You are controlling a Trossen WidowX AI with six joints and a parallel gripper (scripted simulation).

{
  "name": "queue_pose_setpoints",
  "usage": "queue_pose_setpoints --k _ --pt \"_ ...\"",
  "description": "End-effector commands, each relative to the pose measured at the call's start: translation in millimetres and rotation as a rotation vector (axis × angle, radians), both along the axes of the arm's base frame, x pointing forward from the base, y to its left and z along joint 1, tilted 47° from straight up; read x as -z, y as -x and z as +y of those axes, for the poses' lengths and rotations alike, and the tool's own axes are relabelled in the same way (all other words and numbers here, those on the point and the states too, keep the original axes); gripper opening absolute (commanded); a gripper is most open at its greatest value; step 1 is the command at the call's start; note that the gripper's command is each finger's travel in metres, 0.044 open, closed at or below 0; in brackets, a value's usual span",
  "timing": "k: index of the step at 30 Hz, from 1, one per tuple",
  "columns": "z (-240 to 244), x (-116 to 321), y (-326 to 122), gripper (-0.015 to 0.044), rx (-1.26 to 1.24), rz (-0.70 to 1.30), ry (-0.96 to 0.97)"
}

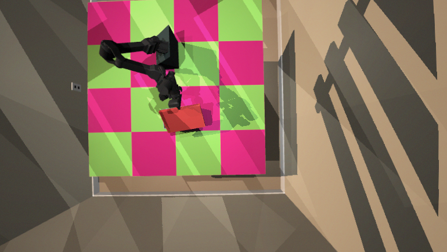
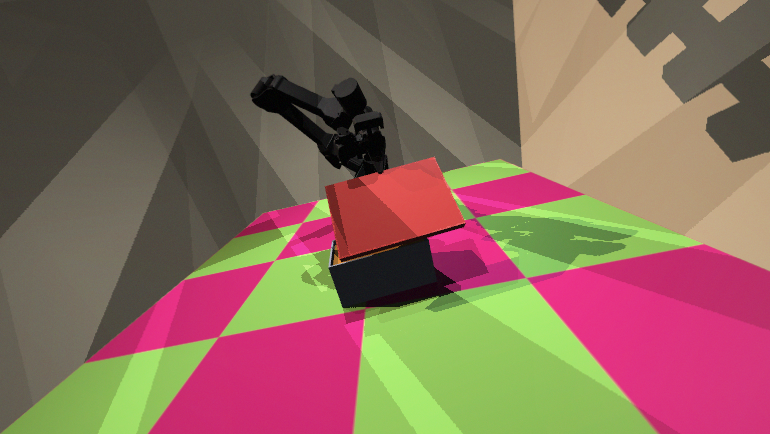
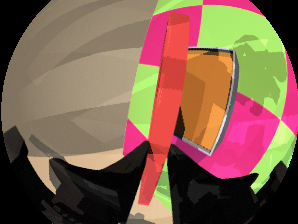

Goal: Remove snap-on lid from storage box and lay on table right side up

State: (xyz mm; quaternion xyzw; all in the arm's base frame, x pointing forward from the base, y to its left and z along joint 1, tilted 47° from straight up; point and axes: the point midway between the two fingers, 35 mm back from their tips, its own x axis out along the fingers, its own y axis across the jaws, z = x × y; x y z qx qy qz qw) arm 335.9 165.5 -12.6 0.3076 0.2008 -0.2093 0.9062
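The red lid (image 1: 184, 118) (image 2: 396, 210) (image 3: 171, 75) is off the box's rim along the gripper side and tilted, with that side higher. Its top face points up and toward the exterior camera. My gripper (image 1: 179, 108) (image 2: 372, 171) (image 3: 158, 146) is shut on the lid's edge nearest the arm's base. The dark storage box (image 2: 385, 276) stands on the table beneath the lid. Its orange inside (image 3: 212, 87) shows beside the lid in the wrist view. The lid hides most of the box in the top view. Whether the lid's low edge touches the box is unclear.
The table (image 1: 197, 153) (image 2: 458, 366) has a pink and green checkered top. The arm's dark base block (image 1: 172, 51) stands on it behind the box. Shadows of the arm and lid fall to the right of the box.
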Motion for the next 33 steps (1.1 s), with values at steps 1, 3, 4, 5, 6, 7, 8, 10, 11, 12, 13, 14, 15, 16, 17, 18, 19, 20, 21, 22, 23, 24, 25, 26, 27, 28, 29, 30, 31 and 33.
queue_pose_setpoints --k 1,3,4,5,6,7,8,10,11,12,13,14,15,16,17,18,19,20,21,22,23,24,25,26,27,28,29,30,31,33 --pt "8.5 3.0 1.7 0.0 -0.004 -0.01 -0.01" --pt "11.0 5.8 3.1 0.0 -0.004 -0.01 -0.011" --pt "12.2 7.2 3.8 0.0 -0.004 -0.01 -0.011" --pt "13.4 8.7 4.5 0.0 -0.004 -0.01 -0.011" --pt "14.7 10.1 5.2 0.0 -0.004 -0.01 -0.011" --pt "15.9 11.5 5.9 0.0 -0.004 -0.01 -0.011" --pt "17.1 12.9 6.6 0.0 -0.004 -0.01 -0.011" --pt "19.6 15.8 8.0 0.0 -0.004 -0.01 -0.011" --pt "20.8 17.2 8.7 0.0 -0.004 -0.01 -0.011" --pt "22.1 18.6 9.5 0.0 -0.004 -0.01 -0.012" --pt "23.3 20.0 10.2 0.0 -0.004 -0.01 -0.012" --pt "24.5 21.4 10.9 0.0 -0.004 -0.01 -0.012" --pt "25.8 22.8 11.6 0.0 -0.004 -0.01 -0.012" --pt "27.0 24.3 12.3 0.0 -0.004 -0.01 -0.012" --pt "28.3 25.7 13.0 0.0 -0.004 -0.01 -0.012" --pt "29.5 27.1 13.7 0.0 -0.004 -0.01 -0.012" --pt "30.7 28.5 14.4 0.0 -0.004 -0.01 -0.012" --pt "32.0 29.9 15.1 0.0 -0.004 -0.01 -0.012" --pt "33.2 31.3 15.8 0.0 -0.004 -0.01 -0.013" --pt "34.4 32.8 16.5 0.0 -0.004 -0.01 -0.013" --pt "35.7 34.2 17.3 0.0 -0.004 -0.01 -0.013" --pt "36.9 35.6 18.0 0.0 -0.004 -0.01 -0.013" --pt "38.2 37.0 18.7 0.0 -0.004 -0.01 -0.013" --pt "39.4 38.4 19.4 0.0 -0.004 -0.01 -0.013" --pt "40.6 39.8 20.1 0.0 -0.004 -0.01 -0.013" --pt "41.9 41.2 20.8 0.0 -0.004 -0.01 -0.013" --pt "43.1 42.7 21.5 0.0 -0.004 -0.01 -0.014" --pt "44.3 44.1 22.2 0.0 -0.004 -0.01 -0.014" --pt "45.6 45.5 22.9 0.0 -0.004 -0.01 -0.014" --pt "48.1 48.3 24.3 0.0 -0.004 -0.01 -0.014"
